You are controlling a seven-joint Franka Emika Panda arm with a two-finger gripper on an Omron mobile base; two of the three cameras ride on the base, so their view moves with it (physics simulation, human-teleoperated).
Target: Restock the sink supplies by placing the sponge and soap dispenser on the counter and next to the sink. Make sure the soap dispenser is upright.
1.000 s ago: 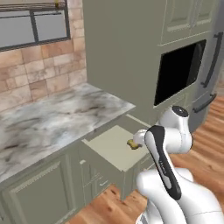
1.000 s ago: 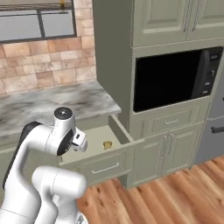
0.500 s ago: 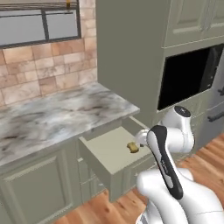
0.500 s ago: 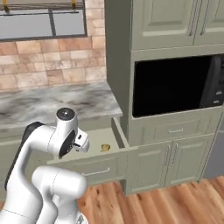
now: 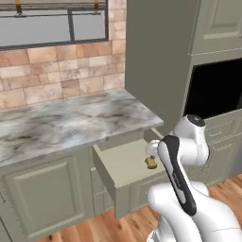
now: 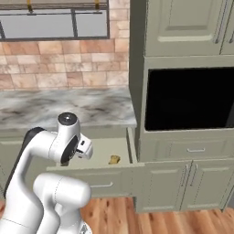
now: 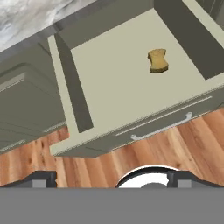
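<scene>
Sponge (image 7: 158, 60) lies in the drawer (image 7: 113, 83) well ahead of the open pincer (image 7: 109, 179); move forward over it and descend, then pinch its narrow waist.

Matt porous sponge (image 7: 158, 60) in matt painted drawer (image 7: 113, 83); polished veined marble counter (image 5: 71, 123); glossy wood-plank floor (image 7: 131, 157).

sponge (image 7: 158, 60) in open drawer (image 7: 113, 83), drawer below counter (image 5: 71, 123)

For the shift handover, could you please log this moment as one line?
phase: approach | sponge: lying in open drawer | gripper: open, above drawer, holding nothing | counter: nearby
</scene>
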